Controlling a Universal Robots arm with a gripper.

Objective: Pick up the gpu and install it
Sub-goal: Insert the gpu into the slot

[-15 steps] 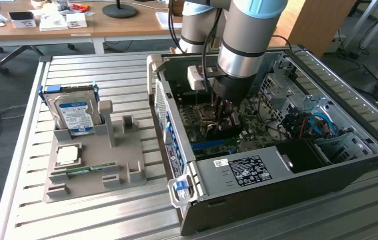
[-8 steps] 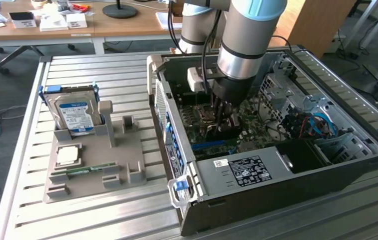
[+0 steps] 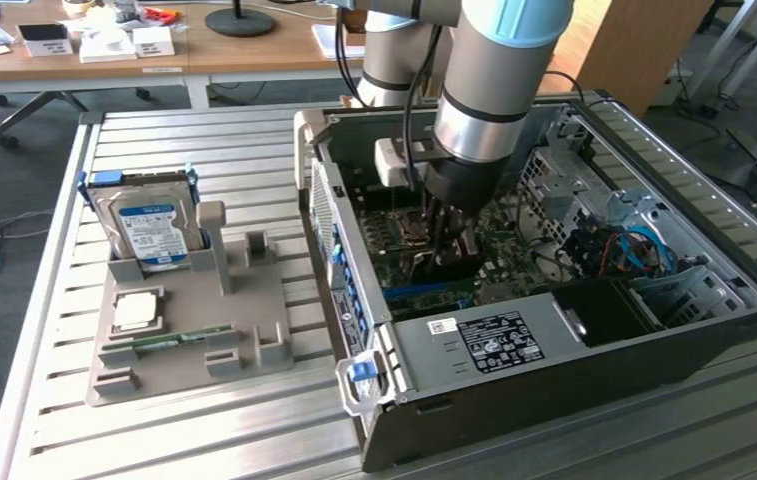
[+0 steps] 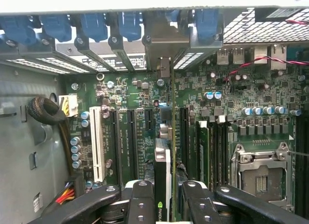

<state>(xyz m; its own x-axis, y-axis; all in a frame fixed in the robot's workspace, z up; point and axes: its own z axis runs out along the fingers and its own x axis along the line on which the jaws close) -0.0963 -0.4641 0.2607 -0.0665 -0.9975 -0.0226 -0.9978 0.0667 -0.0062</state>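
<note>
Exterior view. Reaching down into the open computer case [image 3: 698, 330] lying on the slatted table [image 3: 218, 440], with the arm [image 3: 485, 90] plunging over the motherboard [image 3: 412, 235]. Gripper [image 3: 448, 235] sitting deep among the boards, fingers hard to separate from the dark parts around them. Standing well apart, on the exterior view's left: a grey parts holder [image 3: 191, 340] carrying the hard drive [image 3: 149, 228] upright, a processor [image 3: 135, 312] lying flat, and a RAM stick [image 3: 171, 340] in its groove.

Wrist view. Looking straight along the gpu [image 4: 164, 161], seen edge-on: a thin card with a black face, standing upright between the black fingers [image 4: 141, 204]. Pinching the card from both flat sides near its upper edge, jaws part closed on it. Hanging directly over the row of expansion slots [image 4: 130, 142], its metal bracket end pointing toward the rear openings with blue latches [image 4: 91, 26]; whether the contact edge is already entering a slot cannot be told. White slot [image 4: 97, 144] lying to one side, the empty processor socket [image 4: 260, 178] to the other.

Handling, as a judgement. Likely being light and stiff but fragile: bare board, small soldered parts, a delicate contact edge. Gripping on the flat faces near the top edge, away from contacts and bracket, seeming the sound hold; smooth black face possibly slipping under downward pressing.
</note>
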